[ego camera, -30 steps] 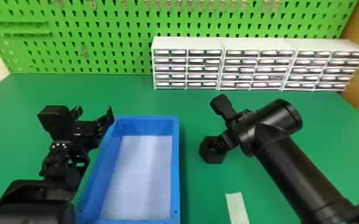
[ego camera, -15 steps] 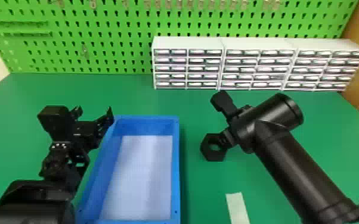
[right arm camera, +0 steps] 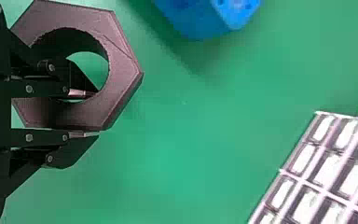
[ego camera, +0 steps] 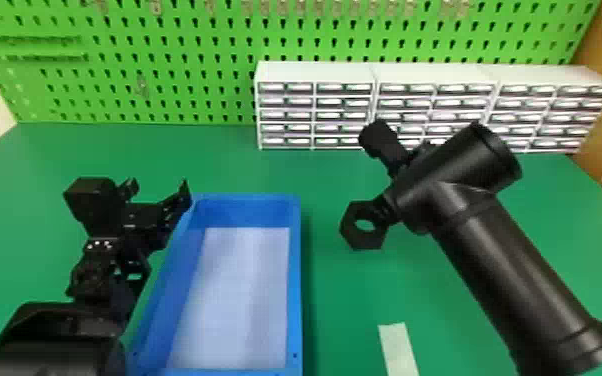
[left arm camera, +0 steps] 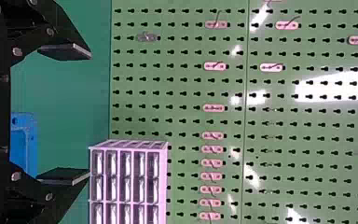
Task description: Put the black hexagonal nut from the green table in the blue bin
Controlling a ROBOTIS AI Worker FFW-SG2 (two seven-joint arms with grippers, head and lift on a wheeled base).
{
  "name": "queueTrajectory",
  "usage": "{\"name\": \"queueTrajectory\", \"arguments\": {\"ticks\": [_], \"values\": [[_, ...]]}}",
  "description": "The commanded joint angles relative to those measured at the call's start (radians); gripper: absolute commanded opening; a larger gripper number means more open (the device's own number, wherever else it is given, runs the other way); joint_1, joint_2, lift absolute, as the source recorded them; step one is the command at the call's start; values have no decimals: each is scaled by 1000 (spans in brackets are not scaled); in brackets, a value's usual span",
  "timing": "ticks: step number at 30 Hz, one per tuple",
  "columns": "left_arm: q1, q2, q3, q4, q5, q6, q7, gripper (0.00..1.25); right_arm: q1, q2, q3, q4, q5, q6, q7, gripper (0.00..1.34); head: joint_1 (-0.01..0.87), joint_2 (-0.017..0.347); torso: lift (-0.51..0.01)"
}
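the blue bin (ego camera: 295,280) shows a pale bottom (ego camera: 240,300); beside it, the right gripper (ego camera: 376,210) pinches the black hexagonal nut (ego camera: 354,237), one finger through its hole. the left gripper (ego camera: 159,190) is wide open, empty.

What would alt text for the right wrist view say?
The right gripper holds the black hexagonal nut over the green table, one finger through its hole and the other against an outer side. Farther off are part of the blue bin and some white drawer units.
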Motion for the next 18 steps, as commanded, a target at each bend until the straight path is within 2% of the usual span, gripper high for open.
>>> {"name": "queueTrajectory", "arguments": {"ticks": [1,7,18], "values": [[0,1,0,-2,-2,-1,0,882,-1,-6,9,-86,66,20,44,242,686,52,-97],[2,1,11,-9,-6,-1,0,882,-6,-13,31,-198,121,49,90,242,686,52,-97],[7,1,32,-17,-12,-1,0,882,-6,-15,69,-345,107,58,111,242,686,52,-97]]}}
